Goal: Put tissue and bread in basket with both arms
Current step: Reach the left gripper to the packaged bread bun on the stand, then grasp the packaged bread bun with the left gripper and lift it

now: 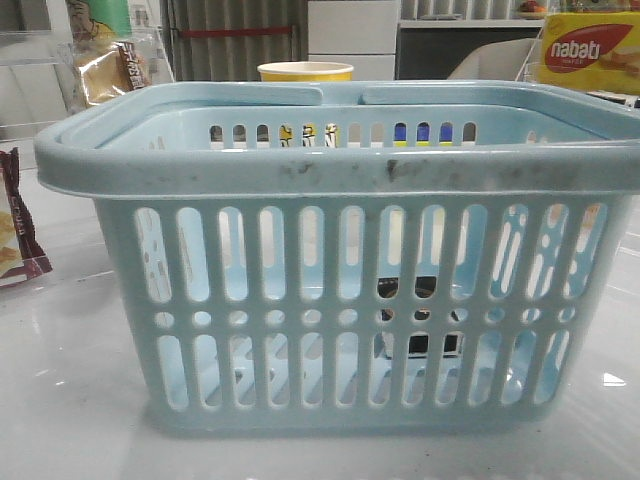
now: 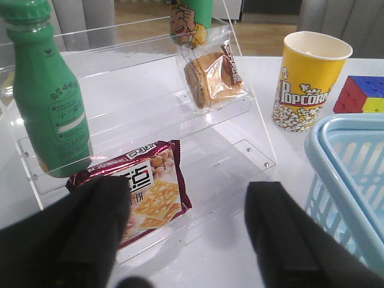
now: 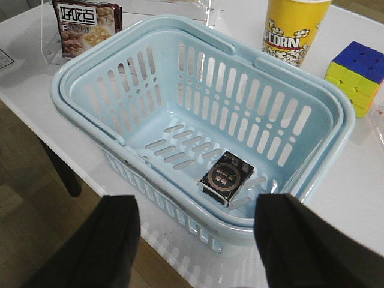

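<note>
Both claws spread: left claw [image 2: 186,234], right claw [image 3: 195,240]

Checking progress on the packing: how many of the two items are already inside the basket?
1. The tissue lies on the floor of the basket. The bread is outside it, on the clear acrylic shelf. The right wrist view shows nothing else inside.
</note>
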### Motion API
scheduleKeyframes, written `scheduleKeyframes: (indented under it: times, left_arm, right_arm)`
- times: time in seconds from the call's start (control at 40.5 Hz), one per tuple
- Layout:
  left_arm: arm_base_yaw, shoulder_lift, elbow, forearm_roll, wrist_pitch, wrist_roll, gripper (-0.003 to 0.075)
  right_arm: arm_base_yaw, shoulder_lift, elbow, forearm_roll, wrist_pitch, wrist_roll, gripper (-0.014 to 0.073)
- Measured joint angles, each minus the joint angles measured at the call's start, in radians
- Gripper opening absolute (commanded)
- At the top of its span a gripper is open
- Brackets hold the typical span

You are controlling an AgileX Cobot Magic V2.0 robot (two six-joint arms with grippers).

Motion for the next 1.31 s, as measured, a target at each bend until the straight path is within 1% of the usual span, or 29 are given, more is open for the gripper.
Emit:
scheduleKeyframes:
  times: [0.148, 0.419, 0.74, 0.765, 0.888, 0.962, 1.086, 1.308]
  left_arm:
    - [-0.01, 0.18, -0.111, -0.002, 0.0, 0.0, 0.0635]
    - [-0.103, 0.578, -0.384, -0.004, -0.024, 0.0, 0.0636]
    - [-0.109, 1.05, -0.714, 0.005, -0.021, 0.0, 0.0635]
    - [-0.109, 1.115, -0.766, 0.01, -0.016, 0.0, 0.0635]
    - [-0.109, 1.223, -0.853, 0.037, -0.012, 0.0, 0.0635]
    - [-0.109, 1.264, -0.886, 0.082, -0.01, 0.0, 0.0636]
    - [-0.109, 1.291, -0.899, 0.134, -0.012, 0.0, 0.0635]
    - [-0.097, 1.313, -0.904, 0.146, -0.047, 0.0, 0.0635]
  right_arm:
    - [0.0, 0.0, 0.0, 0.0, 0.0, 0.0, 0.0521]
    - [0.0, 0.0, 0.0, 0.0, 0.0, 0.0, 0.0521]
    - [0.0, 0.0, 0.0, 0.0, 0.0, 0.0, 0.0521]
    - [0.0, 0.0, 0.0, 0.0, 0.0, 0.0, 0.0521]
    - [0.0, 0.0, 0.0, 0.0, 0.0, 0.0, 0.0521]
    - [0.0, 0.0, 0.0, 0.0, 0.0, 0.0, 0.0521]
    - [0.0, 0.0, 0.0, 0.0, 0.0, 0.0, 0.0521]
    - [0.0, 0.0, 0.0, 0.0, 0.0, -0.002, 0.0521]
